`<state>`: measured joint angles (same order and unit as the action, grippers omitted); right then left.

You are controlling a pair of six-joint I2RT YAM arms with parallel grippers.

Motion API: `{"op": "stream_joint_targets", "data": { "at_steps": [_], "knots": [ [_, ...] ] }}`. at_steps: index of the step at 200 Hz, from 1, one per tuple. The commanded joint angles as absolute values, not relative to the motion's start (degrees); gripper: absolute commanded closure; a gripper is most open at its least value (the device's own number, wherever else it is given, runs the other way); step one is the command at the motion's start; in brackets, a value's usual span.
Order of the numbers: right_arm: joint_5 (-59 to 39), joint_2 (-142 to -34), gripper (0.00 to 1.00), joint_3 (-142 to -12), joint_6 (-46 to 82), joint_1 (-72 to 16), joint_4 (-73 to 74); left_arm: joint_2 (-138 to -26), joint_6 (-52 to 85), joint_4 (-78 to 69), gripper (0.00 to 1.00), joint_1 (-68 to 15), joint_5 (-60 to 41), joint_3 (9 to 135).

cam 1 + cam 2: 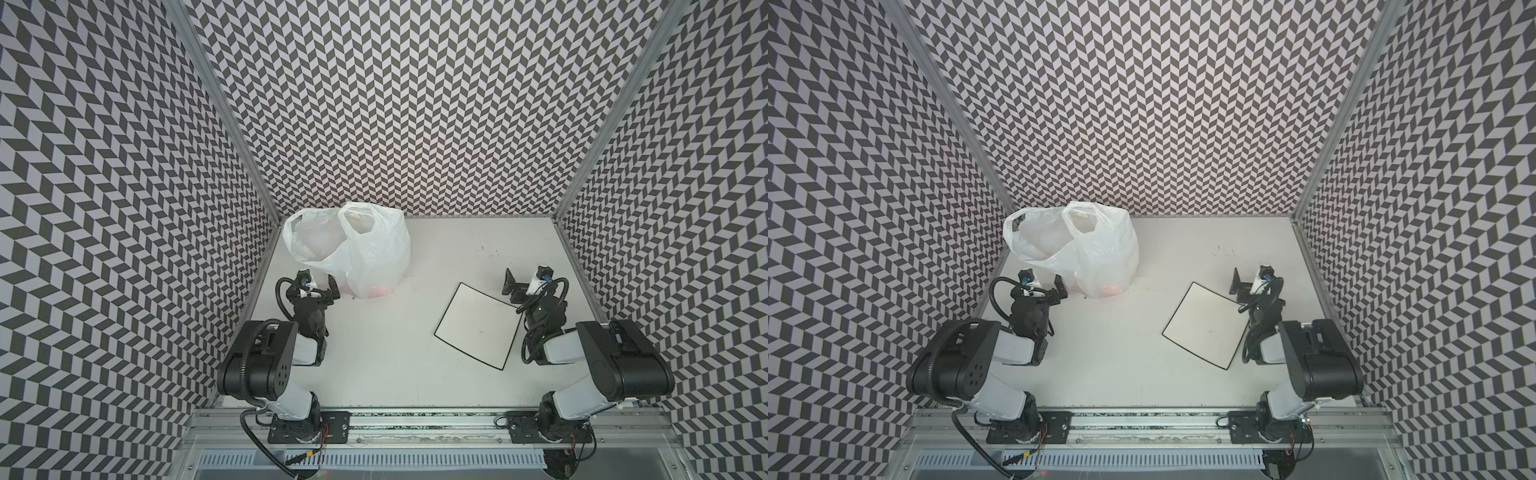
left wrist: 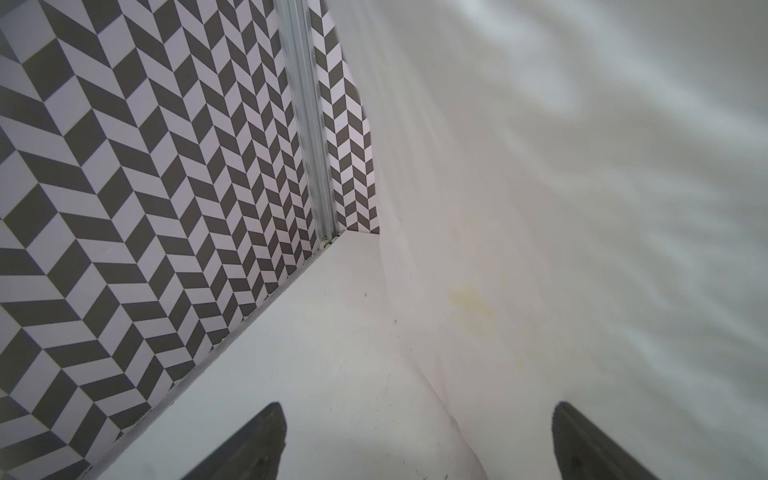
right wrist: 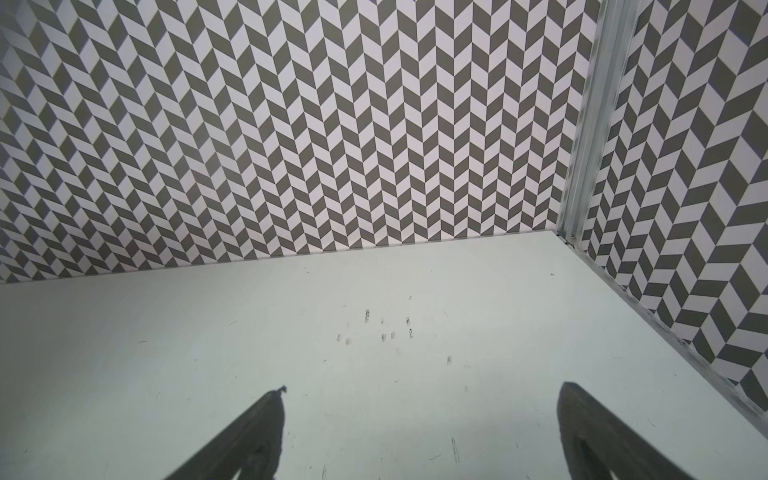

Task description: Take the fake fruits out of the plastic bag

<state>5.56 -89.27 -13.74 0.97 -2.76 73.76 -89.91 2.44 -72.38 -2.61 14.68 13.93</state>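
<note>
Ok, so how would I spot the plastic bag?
Look at the white table between the zigzag walls, then its far left corner. The plastic bag stands there, puffy and crinkly, with two loop handles and something red showing through low down. Its only neighbour, the square sheet, lies flat with a black border.

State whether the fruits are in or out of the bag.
In: red fruit shows through the plastic bag; none lies outside.
</note>
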Motion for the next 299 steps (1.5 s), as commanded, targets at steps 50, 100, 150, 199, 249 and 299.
{"op": "stream_joint_targets", "data": {
  "at_steps": [50,100,150,199,249,299],
  "knots": [
    [5.93,-89.65,0.0,-13.79,0.09,-2.98,76.75,-89.22,2.17,-74.27,0.0,-2.68,14.33,13.25],
    [5.98,-89.66,0.0,-13.75,0.04,-2.9,76.81,-89.23,2.15,-74.28,0.0,-2.64,14.15,13.23],
    [6.06,-89.74,0.0,-13.8,0.17,-2.89,76.82,-89.3,2.23,-74.19,0.0,-2.55,13.91,13.35],
    [10.34,-87.3,0.0,-13.77,2.0,-2.9,74.86,-86.11,2.24,-75.46,0.0,-2.2,12.74,11.26],
    [8.72,-71.4,0.01,-21.01,9.2,-3.08,44.99,-70.28,8.91,-53.26,0.0,-2.29,15.8,13.2],
    [-1.57,-63.05,0.04,-24.33,25.92,-4.45,31.43,-52.55,18.43,-30.72,0.02,-3.25,24.71,14.67]
  ]
}}
